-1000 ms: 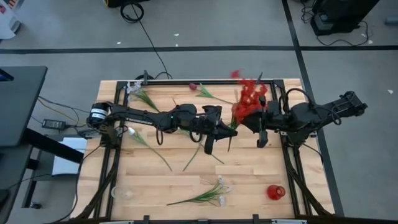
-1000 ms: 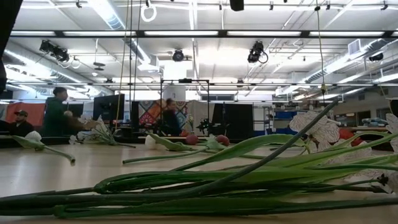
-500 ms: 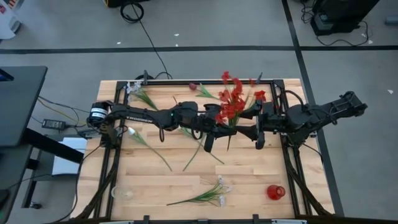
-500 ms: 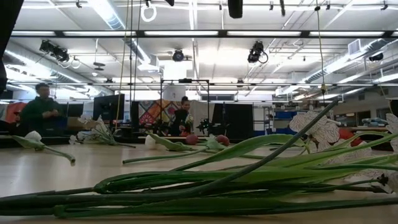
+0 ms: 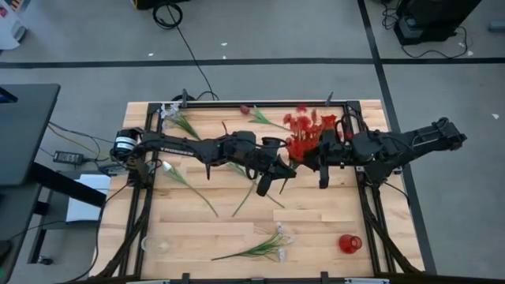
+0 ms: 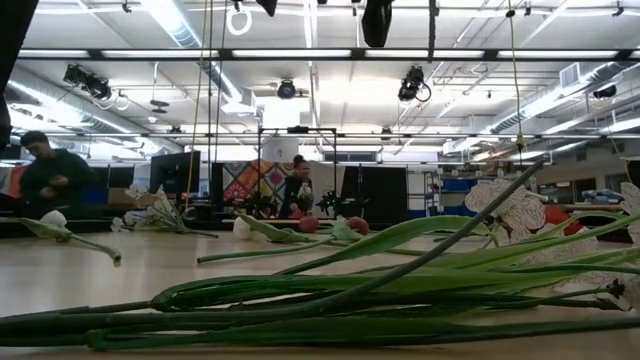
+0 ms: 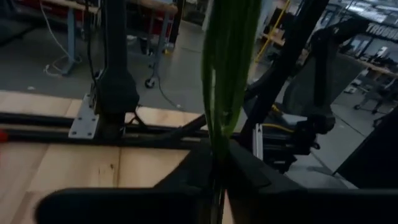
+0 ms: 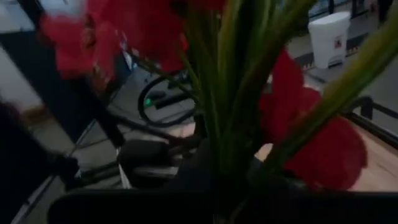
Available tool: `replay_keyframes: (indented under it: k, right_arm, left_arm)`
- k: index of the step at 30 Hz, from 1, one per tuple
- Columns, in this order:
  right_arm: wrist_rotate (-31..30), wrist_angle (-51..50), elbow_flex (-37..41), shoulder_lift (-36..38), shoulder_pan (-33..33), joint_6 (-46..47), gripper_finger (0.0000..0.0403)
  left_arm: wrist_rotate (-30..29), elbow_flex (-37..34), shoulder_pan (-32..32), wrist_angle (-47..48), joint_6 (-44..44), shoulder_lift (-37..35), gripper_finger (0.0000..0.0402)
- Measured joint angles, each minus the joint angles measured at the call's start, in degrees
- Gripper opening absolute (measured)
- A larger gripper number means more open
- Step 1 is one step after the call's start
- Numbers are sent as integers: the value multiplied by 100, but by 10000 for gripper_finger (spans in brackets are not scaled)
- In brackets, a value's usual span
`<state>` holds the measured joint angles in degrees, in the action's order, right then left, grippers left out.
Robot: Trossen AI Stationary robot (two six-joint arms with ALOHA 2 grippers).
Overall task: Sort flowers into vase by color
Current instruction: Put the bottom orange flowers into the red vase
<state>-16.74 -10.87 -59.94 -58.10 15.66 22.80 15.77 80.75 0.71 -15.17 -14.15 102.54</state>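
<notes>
Seen from overhead, a pale wooden worktop [image 5: 197,237] carries scattered artificial flowers. At the far left edge lies a small white blossom spray on a green stem [image 5: 175,118]; nearer the middle left, a white tulip on a long green stem [image 5: 183,183]. Along the near edge rests another spray of white blossoms with long green leaves [image 5: 260,246], and a clear glass vase [image 5: 156,244] stands at the near left corner.

In the centre, the left gripper [image 5: 284,167] is nipped nearly shut on a thin green stem, which rises straight up between its fingers in the left wrist view. Just right of it, the red clustered blooms [image 5: 304,130] are held above the worktop. The right gripper [image 5: 309,156] is closed around the same bunch, its wrist view filled with stems and red petals. Both arms seem to share the flower, in what looks like a handover.

At the near right corner stands a small red vase [image 5: 349,243], well apart from the bunch. A dark maroon tulip bud [image 5: 245,110] lies at the far edge.

Next, one gripper likely must let go so the other can carry the red blooms stem-down to the red vase.
</notes>
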Motion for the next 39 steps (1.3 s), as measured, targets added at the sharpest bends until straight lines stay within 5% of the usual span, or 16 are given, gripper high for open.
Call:
replay_keyframes:
  k: [4,7,12,26,33,39]
  right_arm:
    - [42,-849,-1,86,280,337,23]
    - [-462,-1475,0,167,743,567,23]
    - [-845,-1993,0,389,1856,1214,23]
    - [-2820,-2580,0,478,5682,2134,23]
    - [-3436,-3782,0,478,6504,2882,23]
    - [-3490,-3844,85,398,6697,3001,23]
  left_arm:
    - [-75,-5,-79,329,-51,-61,128]
    - [-113,-2,-150,777,-79,-195,183]
    - [-405,-2,-186,1680,-445,-455,234]
    - [-1620,-2,-82,1941,-1070,-549,242]
    - [-1745,-2,-80,1875,-1517,-549,242]
    - [-1762,-2,-48,1876,-1676,-549,242]
